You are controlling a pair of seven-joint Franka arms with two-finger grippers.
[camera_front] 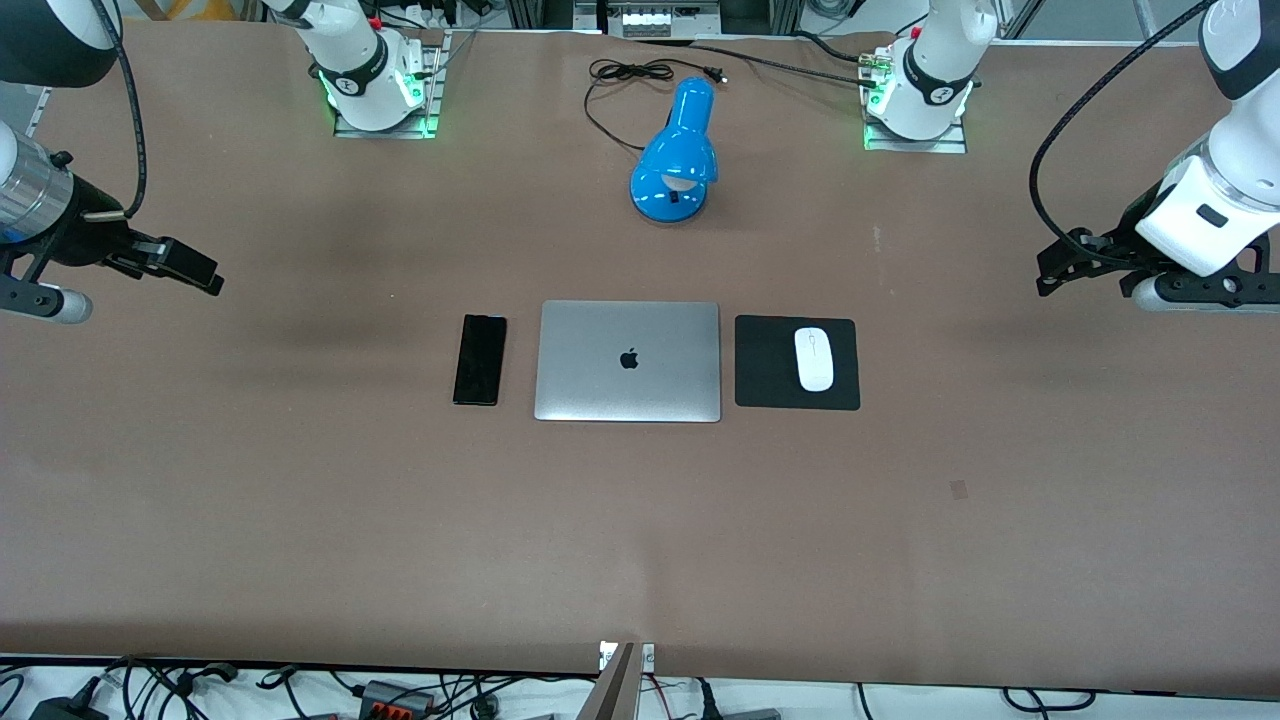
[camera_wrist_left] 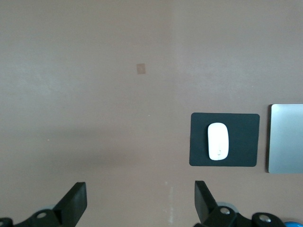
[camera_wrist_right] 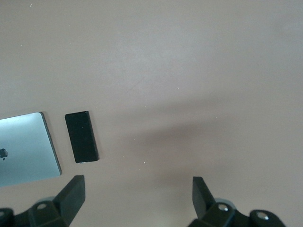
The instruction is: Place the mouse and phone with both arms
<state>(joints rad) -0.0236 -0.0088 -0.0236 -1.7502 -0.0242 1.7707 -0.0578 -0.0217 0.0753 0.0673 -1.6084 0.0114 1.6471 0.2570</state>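
We look down on a wide brown counter (camera_front: 300, 500) with both arms' bases along its upper edge. We judge the task all but finished: both things already lie flat in their places and neither arm holds anything.

The closed silver laptop (camera_front: 627, 361) sits at the middle. Just beside it, toward the left arm's end, lies the black mouse pad (camera_front: 765, 365), and the white mouse (camera_front: 814, 359) rests on that pad. Just beside the laptop toward the right arm's end, the black phone (camera_front: 480, 359) lies on the bare counter, apart from the laptop's edge.

The left gripper (camera_front: 1062, 262) hangs over bare counter at the left arm's end, well apart from the mouse, its fingers (camera_wrist_left: 75, 202) spread wide and empty. The right gripper (camera_front: 185, 266) hangs over the right arm's end, fingers (camera_wrist_right: 73, 193) likewise apart.

A blue desk lamp (camera_front: 677, 153) with its black cord (camera_front: 625, 75) stands farther from the front camera than the laptop. We see nothing blocking either arm; what is left seems only to pull clear.
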